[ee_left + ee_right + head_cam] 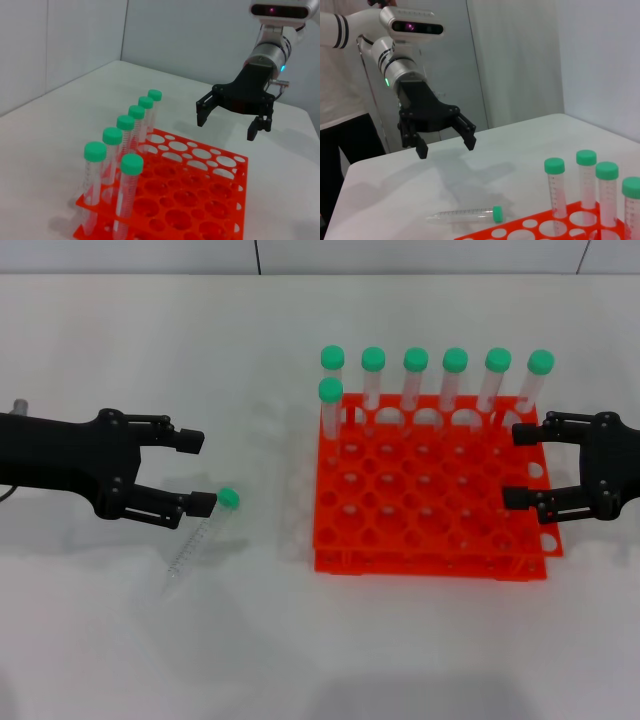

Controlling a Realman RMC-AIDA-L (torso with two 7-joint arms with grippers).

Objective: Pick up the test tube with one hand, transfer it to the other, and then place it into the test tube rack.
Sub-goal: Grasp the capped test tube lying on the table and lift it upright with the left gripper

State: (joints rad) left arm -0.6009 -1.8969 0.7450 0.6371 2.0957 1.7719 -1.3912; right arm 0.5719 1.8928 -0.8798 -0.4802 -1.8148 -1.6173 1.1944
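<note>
A clear test tube [198,538] with a green cap lies flat on the white table, left of the orange test tube rack [430,562]. My left gripper [197,472] is open and empty, with its near fingertip well above the tube's cap. In the right wrist view this gripper [445,146] hangs above the table, apart from the lying tube [465,215]. My right gripper [518,466] is open and empty over the rack's right edge. It also shows in the left wrist view [226,127], above the far side of the rack [200,175].
Several identical green-capped tubes [414,380] stand upright along the rack's back row, with one more [330,408] in the second row at the left. The table's far edge meets a grey wall.
</note>
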